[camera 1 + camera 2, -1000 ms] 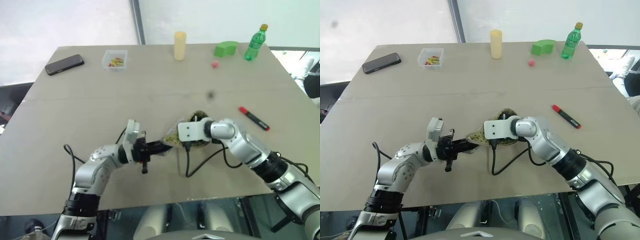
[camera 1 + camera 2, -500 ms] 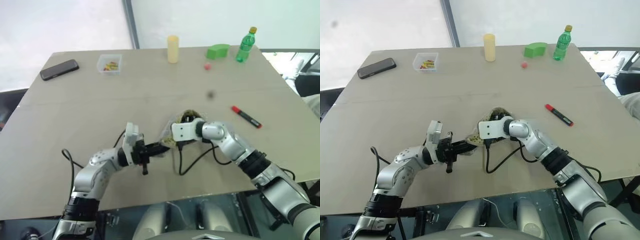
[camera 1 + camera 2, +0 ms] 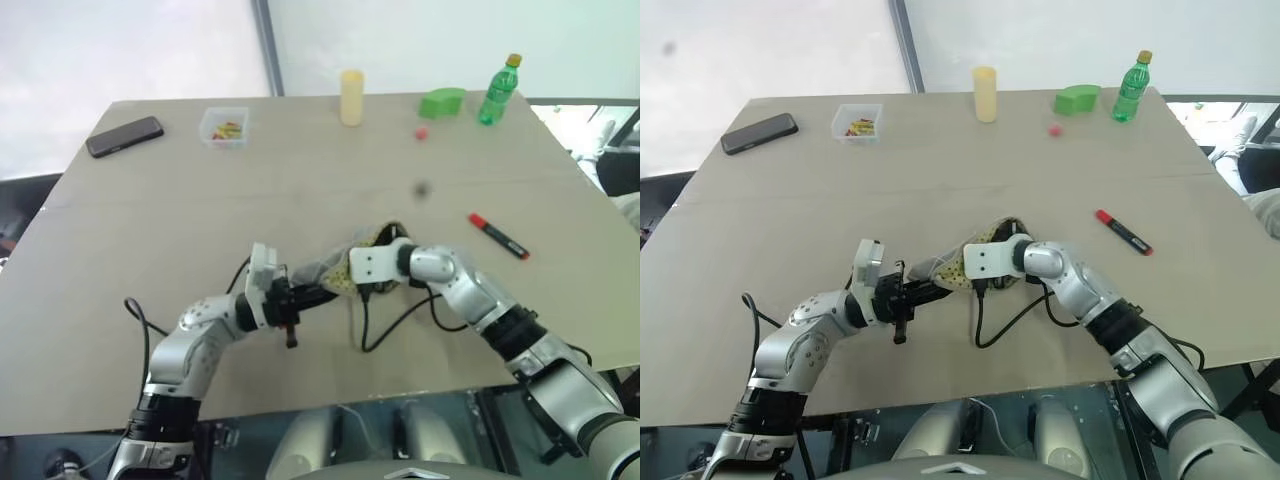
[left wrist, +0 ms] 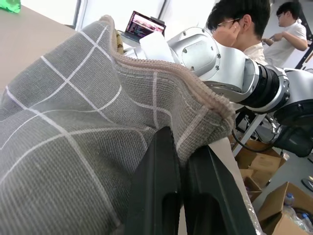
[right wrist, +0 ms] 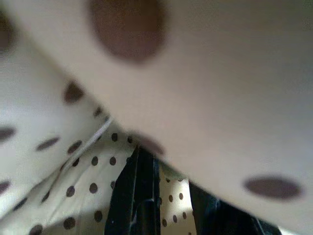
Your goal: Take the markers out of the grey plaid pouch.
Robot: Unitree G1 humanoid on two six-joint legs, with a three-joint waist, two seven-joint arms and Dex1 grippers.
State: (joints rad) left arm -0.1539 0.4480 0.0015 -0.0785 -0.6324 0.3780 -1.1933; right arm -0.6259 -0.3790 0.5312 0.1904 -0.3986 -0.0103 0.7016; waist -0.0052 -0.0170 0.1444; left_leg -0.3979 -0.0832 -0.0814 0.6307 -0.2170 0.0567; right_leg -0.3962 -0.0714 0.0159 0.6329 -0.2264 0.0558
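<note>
We see the flat grey plaid fabric pouch (image 3: pixel 335 268) with thin white grid lines near the middle of the beige table (image 3: pixel 200 210), between both arms, its mouth showing yellowish dotted lining. The left gripper (image 4: pixel 182 161) has its two black fingers pressed together, clamped on the pouch's edge fabric, pointing across toward the other arm. The right gripper (image 5: pixel 161 196) is pushed inside the pouch mouth; its black fingers sit a little apart among pale dotted lining, and we cannot tell whether they grip anything. One dark-barrelled marker with a red cap (image 3: pixel 499 236) lies on the table, well apart from the pouch on the robot's right. Along the far edge: black phone (image 3: pixel 125 136), small clear tray (image 3: pixel 223 126), pale yellow cylinder (image 3: pixel 352 97), green block (image 3: pixel 441 101), small red ball (image 3: pixel 421 132), green bottle (image 3: pixel 498 90).
</note>
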